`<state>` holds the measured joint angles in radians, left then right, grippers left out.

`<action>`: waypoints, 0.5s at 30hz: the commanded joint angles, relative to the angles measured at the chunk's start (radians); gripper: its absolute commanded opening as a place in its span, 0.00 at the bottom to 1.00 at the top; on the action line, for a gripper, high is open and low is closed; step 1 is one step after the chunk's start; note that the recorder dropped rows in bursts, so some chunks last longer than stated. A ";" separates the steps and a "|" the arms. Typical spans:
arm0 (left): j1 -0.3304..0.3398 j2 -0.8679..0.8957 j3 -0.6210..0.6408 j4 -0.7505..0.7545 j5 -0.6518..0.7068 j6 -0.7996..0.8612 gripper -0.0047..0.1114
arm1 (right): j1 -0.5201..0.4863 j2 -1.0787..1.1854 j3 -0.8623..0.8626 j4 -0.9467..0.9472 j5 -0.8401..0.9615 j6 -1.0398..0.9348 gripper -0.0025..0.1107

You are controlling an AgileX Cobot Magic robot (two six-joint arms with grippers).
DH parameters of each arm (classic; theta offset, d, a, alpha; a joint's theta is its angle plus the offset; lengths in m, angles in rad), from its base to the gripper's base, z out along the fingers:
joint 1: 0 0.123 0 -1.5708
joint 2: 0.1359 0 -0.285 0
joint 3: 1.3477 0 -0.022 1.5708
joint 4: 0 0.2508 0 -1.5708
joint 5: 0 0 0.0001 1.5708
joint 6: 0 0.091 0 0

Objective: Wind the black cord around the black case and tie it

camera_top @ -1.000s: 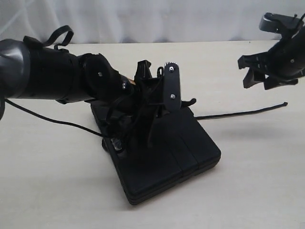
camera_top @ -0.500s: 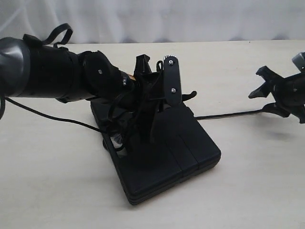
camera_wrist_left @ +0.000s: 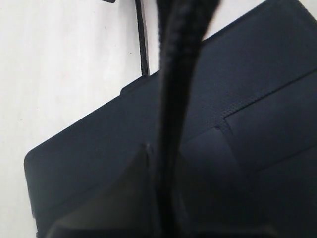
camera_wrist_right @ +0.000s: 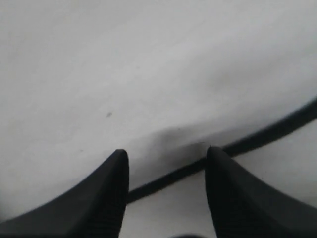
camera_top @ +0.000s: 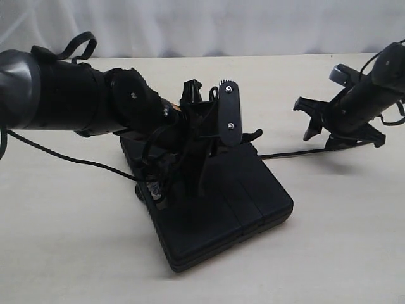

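Note:
The black case (camera_top: 228, 206) lies flat on the pale table, and it also fills the left wrist view as the case (camera_wrist_left: 257, 124). My left gripper (camera_top: 205, 177) is in the air above it, shut on the black cord (camera_wrist_left: 173, 99), whose short loose end sticks out past its fingers. From the case's right edge the black cord (camera_top: 297, 152) runs along the table to the right. My right gripper (camera_top: 316, 126) is low over that stretch. In the right wrist view it (camera_wrist_right: 166, 154) is open, and the cord (camera_wrist_right: 168, 177) crosses the table between its fingertips.
The bulky left arm (camera_top: 69, 98) reaches over the case from the left. A thin black line (camera_top: 69, 158) trails over the table to the left of the case; I cannot tell whether it is cord or cable. A white backdrop (camera_top: 202, 25) closes the far side.
My right gripper has come down from the upper right and moved left, so that it now straddles the cord on the table. The left gripper and the case have hardly moved.

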<state>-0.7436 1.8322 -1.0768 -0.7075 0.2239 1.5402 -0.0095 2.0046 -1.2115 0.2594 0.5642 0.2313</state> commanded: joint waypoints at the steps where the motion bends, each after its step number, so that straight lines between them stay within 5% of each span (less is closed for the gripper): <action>1: 0.000 -0.005 -0.007 -0.011 -0.028 0.001 0.04 | 0.012 0.001 -0.024 -0.223 0.111 0.211 0.43; 15: 0.000 -0.005 -0.007 -0.011 -0.003 0.001 0.04 | 0.004 0.075 0.007 -0.136 -0.060 0.244 0.43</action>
<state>-0.7436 1.8322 -1.0768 -0.7075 0.2181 1.5402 0.0013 2.0499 -1.2095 0.1127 0.5318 0.4692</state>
